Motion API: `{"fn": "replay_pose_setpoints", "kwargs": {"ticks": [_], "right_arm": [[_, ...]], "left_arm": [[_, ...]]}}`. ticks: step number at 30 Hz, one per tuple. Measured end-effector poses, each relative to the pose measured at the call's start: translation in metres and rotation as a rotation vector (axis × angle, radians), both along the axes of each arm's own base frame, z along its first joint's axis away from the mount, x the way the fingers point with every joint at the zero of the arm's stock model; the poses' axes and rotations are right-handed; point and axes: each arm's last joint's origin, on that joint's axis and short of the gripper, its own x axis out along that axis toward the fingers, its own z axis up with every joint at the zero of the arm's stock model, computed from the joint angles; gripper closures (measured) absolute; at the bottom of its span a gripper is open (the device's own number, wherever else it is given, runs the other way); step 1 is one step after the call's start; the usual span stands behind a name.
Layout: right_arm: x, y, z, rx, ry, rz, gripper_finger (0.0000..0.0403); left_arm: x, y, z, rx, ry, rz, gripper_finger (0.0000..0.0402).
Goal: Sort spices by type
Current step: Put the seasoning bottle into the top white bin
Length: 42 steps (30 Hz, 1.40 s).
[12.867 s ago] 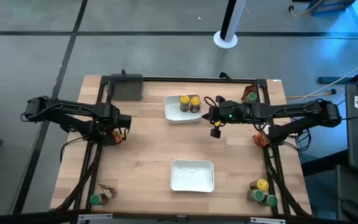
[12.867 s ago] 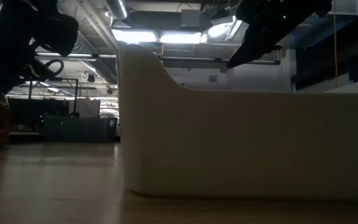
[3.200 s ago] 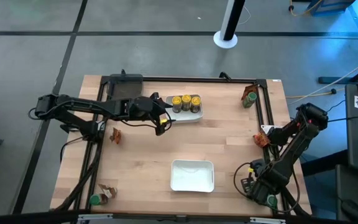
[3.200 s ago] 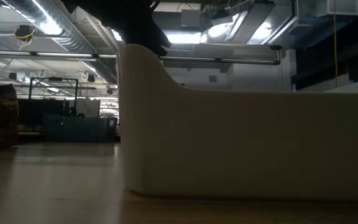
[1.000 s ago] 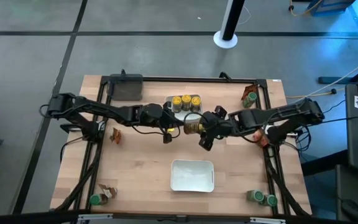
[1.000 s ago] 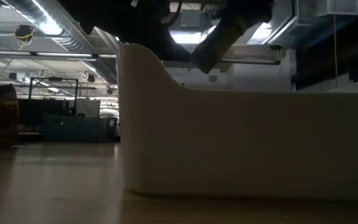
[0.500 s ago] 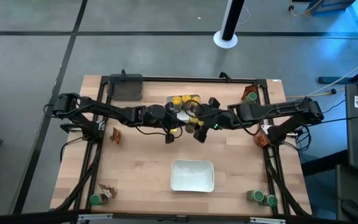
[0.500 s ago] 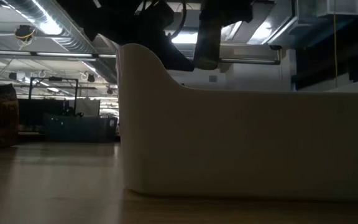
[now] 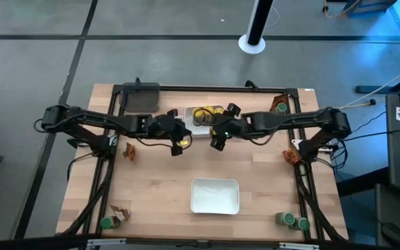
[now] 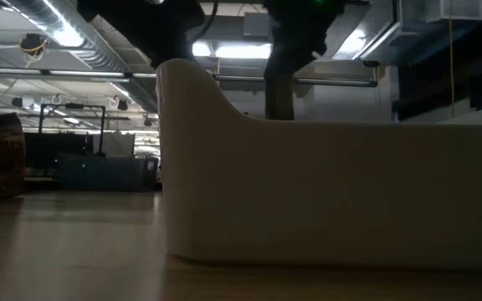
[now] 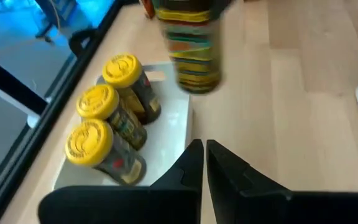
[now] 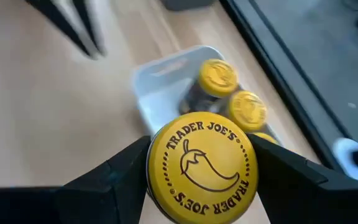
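Note:
Three yellow-lidded spice jars (image 11: 107,124) stand in the far white tray (image 9: 192,123). My right gripper (image 9: 217,137) hangs just off that tray's near right corner, shut on a fourth yellow-lidded jar (image 12: 201,163), which also shows in the left wrist view as a jar (image 11: 188,46) beyond the tray. My left gripper (image 11: 199,155) is shut on nothing, left of the tray's near side. Green-lidded jars (image 9: 292,221) stand at the near right, and one more (image 9: 105,223) at the near left beside a brown packet (image 9: 121,214). My right gripper pinches the jar between its two fingers (image 12: 114,180), which sit on opposite sides of the jar's top end just under the lid (image 12: 160,186). They come slanting down from the table's right. The jar (image 10: 279,92) hangs nearly upright, clear of the table.
An empty white tray (image 9: 214,196) lies near the middle front; its wall (image 10: 325,192) fills the low view. More brown packets lie at the left (image 9: 128,151), the right edge (image 9: 292,155) and the far right corner (image 9: 278,107). A dark bin (image 9: 141,97) sits far left.
My right gripper has carried the jar toward the far edge and a little left, up to the far tray, and the jar has swung from lying tilted to nearly upright. My left gripper, now shut, has moved in toward the table's middle.

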Motion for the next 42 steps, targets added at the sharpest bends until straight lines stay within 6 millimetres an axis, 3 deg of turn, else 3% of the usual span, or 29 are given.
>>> {"fn": "replay_pose_setpoints", "kwargs": {"ticks": [11, 24, 42], "right_arm": [[0.022, -0.038, -0.04, -0.01, 0.096, -0.111, 0.0155], [0.017, -0.057, -0.086, 0.074, -0.019, -0.209, 0.0155], [0.015, -0.057, -0.095, 0.065, -0.053, -0.218, 0.0155]], "left_arm": [[-0.011, -0.005, -0.006, -0.051, 0.1, 0.044, 0.0397], [-0.01, -0.011, -0.006, -0.061, 0.091, 0.034, 0.0395], [-0.009, -0.011, -0.005, -0.095, 0.065, 0.06, 0.0396]]}}
